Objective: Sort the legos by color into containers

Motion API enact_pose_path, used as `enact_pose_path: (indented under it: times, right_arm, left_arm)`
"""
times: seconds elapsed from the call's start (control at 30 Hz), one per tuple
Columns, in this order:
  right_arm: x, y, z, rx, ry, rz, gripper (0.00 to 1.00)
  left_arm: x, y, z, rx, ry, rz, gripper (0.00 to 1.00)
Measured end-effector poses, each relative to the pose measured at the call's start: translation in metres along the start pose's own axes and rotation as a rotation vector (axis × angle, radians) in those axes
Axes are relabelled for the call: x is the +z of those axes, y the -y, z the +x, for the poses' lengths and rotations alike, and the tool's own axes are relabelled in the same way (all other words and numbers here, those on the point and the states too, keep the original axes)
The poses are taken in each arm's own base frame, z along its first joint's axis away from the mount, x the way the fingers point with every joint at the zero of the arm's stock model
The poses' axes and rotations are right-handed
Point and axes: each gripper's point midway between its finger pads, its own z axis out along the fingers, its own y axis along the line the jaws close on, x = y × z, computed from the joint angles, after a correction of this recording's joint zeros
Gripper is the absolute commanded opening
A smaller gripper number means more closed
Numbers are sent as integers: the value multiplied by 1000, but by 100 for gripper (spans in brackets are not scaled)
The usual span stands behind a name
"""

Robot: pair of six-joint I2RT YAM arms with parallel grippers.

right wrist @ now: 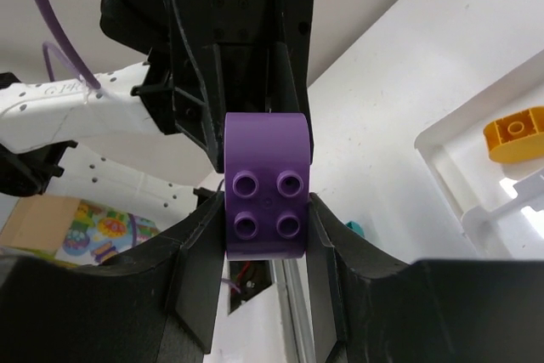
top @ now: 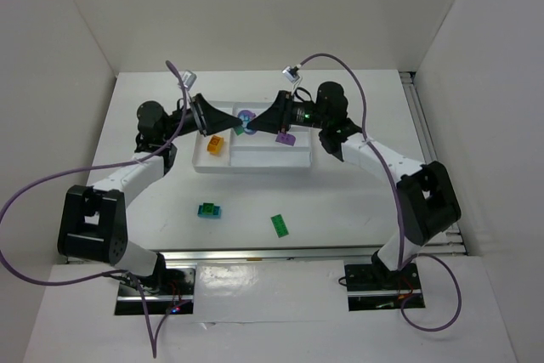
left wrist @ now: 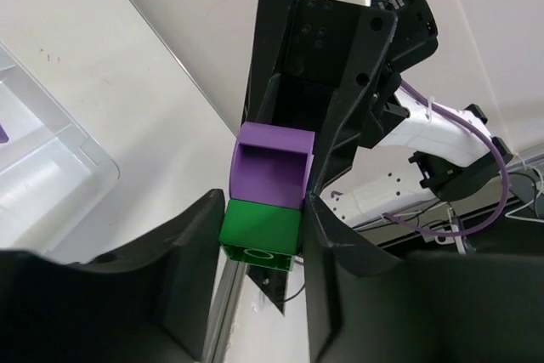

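Note:
Both grippers meet tip to tip above the white tray (top: 255, 163). My left gripper (top: 235, 126) is shut on a green brick (left wrist: 259, 231), which shows in the top view (top: 240, 130). A purple brick (left wrist: 270, 166) is stuck onto it. My right gripper (top: 257, 124) is shut on that purple brick (right wrist: 265, 184), studs facing its camera. An orange brick (top: 215, 144) lies in the tray's left section and also shows in the right wrist view (right wrist: 514, 133). Another purple brick (top: 285, 137) lies in a right section. Teal bricks (top: 210, 210) and a green brick (top: 280, 225) lie on the table.
The tray's corner shows in the left wrist view (left wrist: 51, 167) and in the right wrist view (right wrist: 442, 155). The purple-blue piece (top: 246, 116) in the top view is the held purple brick. White walls enclose the table. Purple cables loop from both arms.

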Motion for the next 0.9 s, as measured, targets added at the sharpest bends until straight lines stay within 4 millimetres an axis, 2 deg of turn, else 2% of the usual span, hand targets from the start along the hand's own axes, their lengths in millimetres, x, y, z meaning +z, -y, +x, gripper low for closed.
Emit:
enact_pose_path:
  times: [0.2, 0.23, 0.3, 0.33, 0.37, 0.4, 0.47, 0.5, 0.6, 0.73, 0.9]
  right_arm:
    - [1, -8, -6, -7, 15, -44, 7]
    - [1, -9, -7, -6, 17, -51, 7]
    - [2, -9, -7, -1, 18, -57, 7]
    - [2, -10, -7, 0, 18, -60, 7]
    - [2, -11, -8, 1, 19, -62, 7]
    - [2, -11, -8, 1, 20, -64, 7]
    - [1, -10, -9, 0, 24, -62, 7]
    - [2, -9, -9, 0, 25, -60, 7]
    - [1, -6, -11, 2, 31, -53, 7]
    - [1, -5, -12, 3, 36, -50, 7]
    - [1, -3, -11, 11, 36, -47, 7]
  left_arm:
    - [-2, 7, -3, 26, 11, 27, 46]
    - [-2, 8, -4, 27, 13, 30, 43]
    - [-2, 8, -5, 27, 14, 31, 32]
    - [-2, 8, -5, 29, 15, 32, 37]
    - [-2, 9, -5, 30, 15, 33, 46]
    - [-2, 9, -5, 31, 15, 34, 61]
    - [-2, 10, -3, 32, 6, 39, 81]
    - [-2, 10, -1, 32, -2, 40, 82]
    - [-2, 9, 4, 15, -24, 39, 81]
    - [-2, 8, 6, 13, -34, 36, 65]
    - [-2, 8, 6, 20, -35, 33, 56]
